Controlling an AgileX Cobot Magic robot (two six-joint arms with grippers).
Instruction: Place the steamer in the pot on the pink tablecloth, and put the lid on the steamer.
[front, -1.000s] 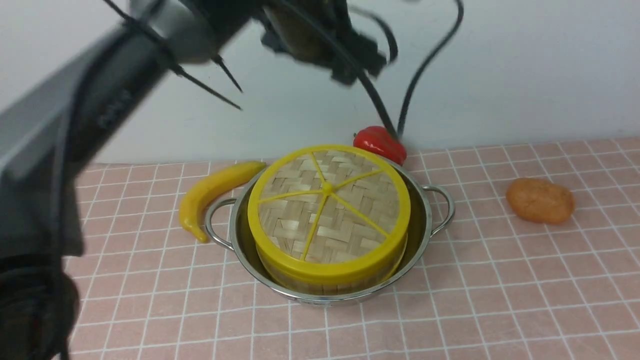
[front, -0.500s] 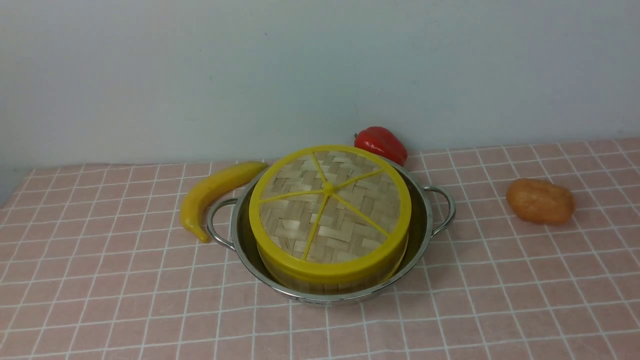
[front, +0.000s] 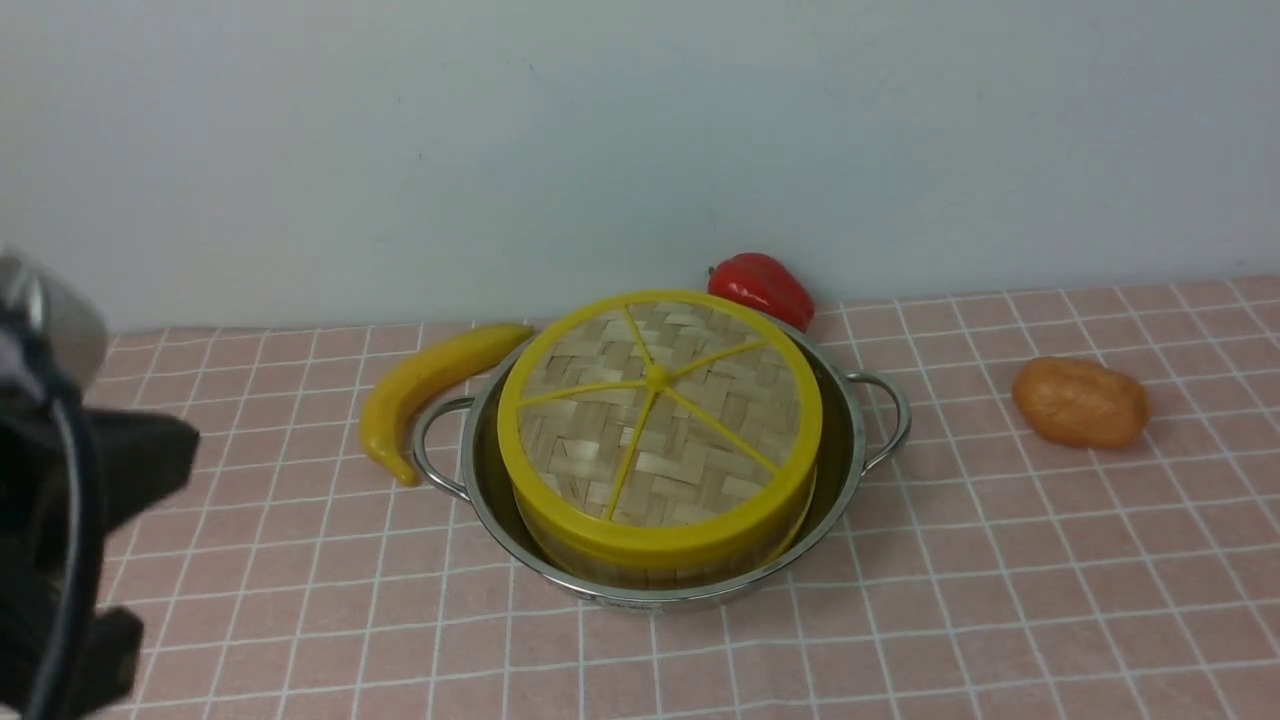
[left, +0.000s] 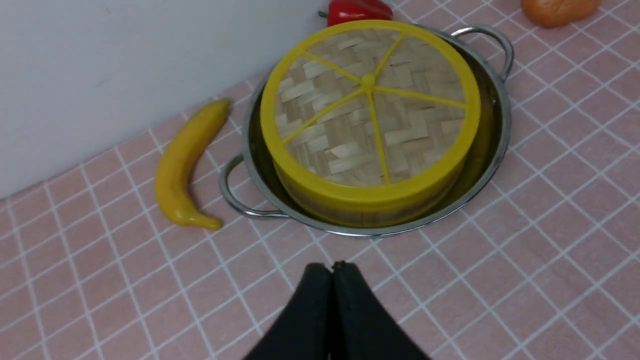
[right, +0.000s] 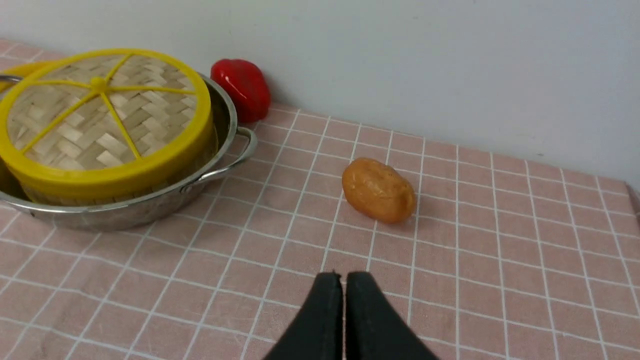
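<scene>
While both arms' fingers (left: 332, 265) (right: 344, 275) hang closed and empty, the lidded steamer (front: 660, 555) sits inside the pot (front: 845, 480) rim.

Shiny steel pot (front: 845, 450), woven bamboo lid (front: 655, 415), seemingly cloth.

Lid (front: 655, 410) on steamer (front: 660, 560) inside pot (front: 845, 470), on pink tablecloth (front: 1000, 600).

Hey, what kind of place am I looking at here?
Probably a staged test table, not a real kitchen: a pink tablecloth against a bare wall, a pot holding a lidded steamer, and glossy, toy-like food, a banana and red pepper.
</scene>
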